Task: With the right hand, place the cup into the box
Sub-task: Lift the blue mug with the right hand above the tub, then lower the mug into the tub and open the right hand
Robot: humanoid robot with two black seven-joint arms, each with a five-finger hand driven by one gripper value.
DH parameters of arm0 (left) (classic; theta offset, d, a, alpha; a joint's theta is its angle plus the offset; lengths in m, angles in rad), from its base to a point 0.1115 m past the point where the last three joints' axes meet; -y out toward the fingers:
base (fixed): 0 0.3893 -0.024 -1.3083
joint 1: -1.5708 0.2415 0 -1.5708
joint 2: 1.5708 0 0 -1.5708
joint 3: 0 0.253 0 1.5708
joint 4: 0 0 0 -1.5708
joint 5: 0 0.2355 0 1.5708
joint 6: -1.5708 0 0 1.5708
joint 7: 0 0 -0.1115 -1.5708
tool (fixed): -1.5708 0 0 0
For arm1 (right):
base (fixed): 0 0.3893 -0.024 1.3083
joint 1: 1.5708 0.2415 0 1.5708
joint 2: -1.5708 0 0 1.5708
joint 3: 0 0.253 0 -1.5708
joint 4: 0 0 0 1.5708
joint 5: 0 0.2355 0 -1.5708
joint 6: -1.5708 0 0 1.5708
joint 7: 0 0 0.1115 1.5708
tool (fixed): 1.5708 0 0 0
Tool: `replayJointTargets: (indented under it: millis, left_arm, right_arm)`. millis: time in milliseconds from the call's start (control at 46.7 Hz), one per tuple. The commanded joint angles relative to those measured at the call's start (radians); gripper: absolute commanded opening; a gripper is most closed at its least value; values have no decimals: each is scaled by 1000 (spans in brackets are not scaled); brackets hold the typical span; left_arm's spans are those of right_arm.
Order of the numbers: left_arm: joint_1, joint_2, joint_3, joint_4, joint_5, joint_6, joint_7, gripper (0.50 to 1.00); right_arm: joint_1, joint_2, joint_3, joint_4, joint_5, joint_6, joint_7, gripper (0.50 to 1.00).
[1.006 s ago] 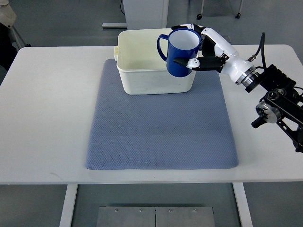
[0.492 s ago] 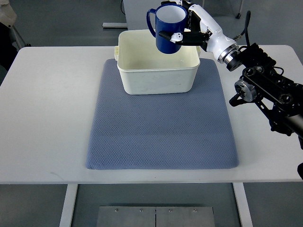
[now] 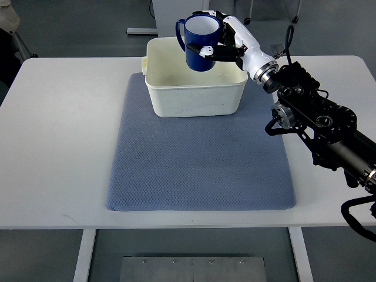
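Observation:
A blue cup [image 3: 198,42] with a white inside hangs upright over the far part of the cream box [image 3: 194,100], its handle pointing left. My right hand [image 3: 220,42] is shut on the cup from its right side, thumb across the front. The box stands at the far end of a grey-blue mat [image 3: 200,158] and looks hollow, with nothing seen inside. The right arm [image 3: 317,117] runs in from the right edge. The left arm does not show.
The mat lies on a white table [image 3: 59,135]. Beyond the table's far edge are a white cabinet [image 3: 179,14] and a grey floor. A dark object sits at the far left edge [image 3: 7,41].
The right hand has carried the cup to the left and farther back, from over the box's right part to over its far middle. The arm has stretched further in.

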Motion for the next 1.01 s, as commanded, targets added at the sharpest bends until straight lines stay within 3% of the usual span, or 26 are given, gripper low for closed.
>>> replayJointTargets:
  millis: [0, 985]
  left_arm:
    - [0, 0, 0, 0, 0, 0, 0, 1000]
    - [0, 0, 1, 0, 0, 0, 0, 1000]
  right_arm:
    - [0, 10, -1, -19, 0, -4, 0, 500]
    - [-30, 12, -50, -56, 0, -62, 0, 500]
